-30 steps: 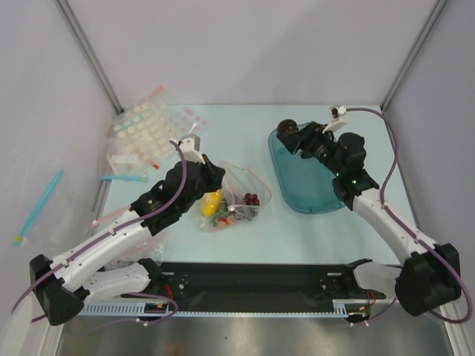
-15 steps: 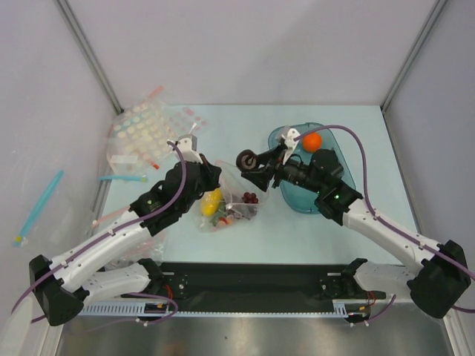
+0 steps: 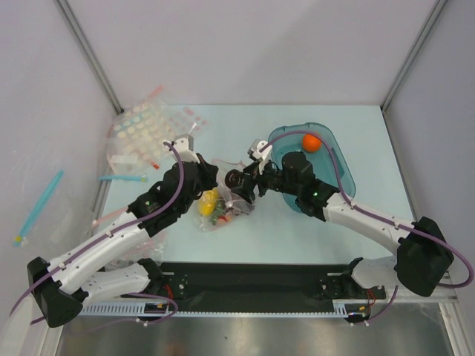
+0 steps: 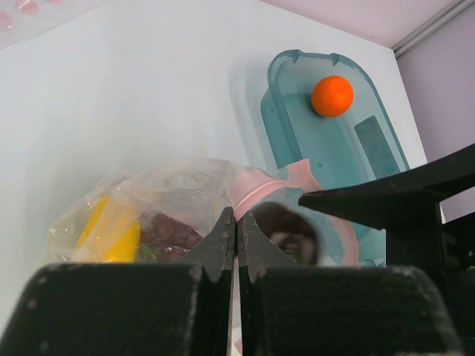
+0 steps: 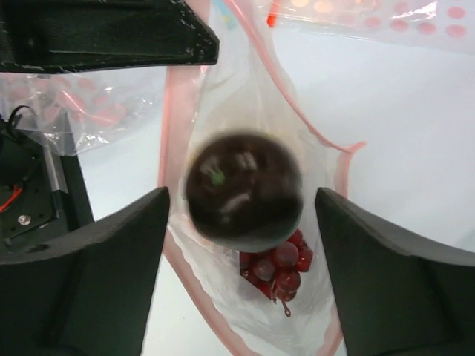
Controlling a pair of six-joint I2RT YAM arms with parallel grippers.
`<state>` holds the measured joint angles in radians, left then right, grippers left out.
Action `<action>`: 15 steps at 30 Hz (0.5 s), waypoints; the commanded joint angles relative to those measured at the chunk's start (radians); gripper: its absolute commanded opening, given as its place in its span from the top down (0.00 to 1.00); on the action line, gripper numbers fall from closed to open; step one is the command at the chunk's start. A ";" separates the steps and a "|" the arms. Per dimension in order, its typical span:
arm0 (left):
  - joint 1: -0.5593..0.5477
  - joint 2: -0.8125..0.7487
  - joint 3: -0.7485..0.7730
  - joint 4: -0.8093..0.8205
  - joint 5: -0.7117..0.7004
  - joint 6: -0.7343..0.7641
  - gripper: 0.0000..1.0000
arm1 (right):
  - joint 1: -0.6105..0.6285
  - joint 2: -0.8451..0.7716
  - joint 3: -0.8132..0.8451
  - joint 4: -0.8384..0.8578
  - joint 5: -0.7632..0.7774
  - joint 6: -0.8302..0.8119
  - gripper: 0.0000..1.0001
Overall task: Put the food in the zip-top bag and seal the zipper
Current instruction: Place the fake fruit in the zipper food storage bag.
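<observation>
The zip-top bag (image 3: pixel 223 204) lies left of the teal tray, its mouth held open. My left gripper (image 3: pixel 210 180) is shut on the bag's pale pink zipper strip (image 4: pixel 256 185), and its jaws (image 4: pixel 236 215) pinch the film. My right gripper (image 3: pixel 241 182) is open right over the mouth. The near-black plum (image 5: pixel 243 189) is blurred between its spread fingers (image 5: pixel 111 252) and touches neither. The plum also shows in the top view (image 3: pixel 235 179). Inside the bag are the lemon (image 3: pixel 211 200), the grapes (image 5: pixel 286 263) and the red-and-green bunch (image 3: pixel 223 217). The orange (image 3: pixel 312 142) lies in the tray.
The teal tray (image 3: pixel 335 165) sits at the right, partly under my right arm. Clear bags with pastel dots (image 3: pixel 148 133) lie at the back left, with a blue-strip bag (image 3: pixel 122 178) beside them. Grey walls close in the left and right sides.
My right arm has carried the plum left from the tray to above the bag mouth, and its fingers no longer grip it. The orange has come into view. My left arm has stayed put.
</observation>
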<state>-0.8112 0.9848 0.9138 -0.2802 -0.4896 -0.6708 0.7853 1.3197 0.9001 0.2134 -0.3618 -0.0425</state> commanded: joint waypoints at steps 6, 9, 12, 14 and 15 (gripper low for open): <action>0.003 -0.032 0.013 0.016 -0.017 0.019 1.00 | 0.002 -0.056 0.013 0.058 0.087 -0.004 0.05; 0.003 -0.037 0.008 0.019 -0.017 0.019 1.00 | 0.000 -0.069 0.010 0.067 0.196 0.024 0.06; 0.003 -0.035 0.007 0.019 -0.014 0.019 1.00 | -0.033 -0.089 -0.004 0.064 0.389 0.082 0.10; 0.003 -0.032 0.008 0.019 -0.012 0.017 1.00 | -0.078 -0.108 -0.018 0.069 0.463 0.163 0.12; 0.003 -0.031 0.008 0.018 -0.010 0.017 1.00 | -0.105 -0.114 -0.036 0.070 0.468 0.196 0.12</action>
<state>-0.8112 0.9745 0.9138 -0.2943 -0.4911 -0.6704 0.7403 1.2514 0.8879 0.2333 -0.0586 0.0452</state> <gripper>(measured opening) 0.010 0.887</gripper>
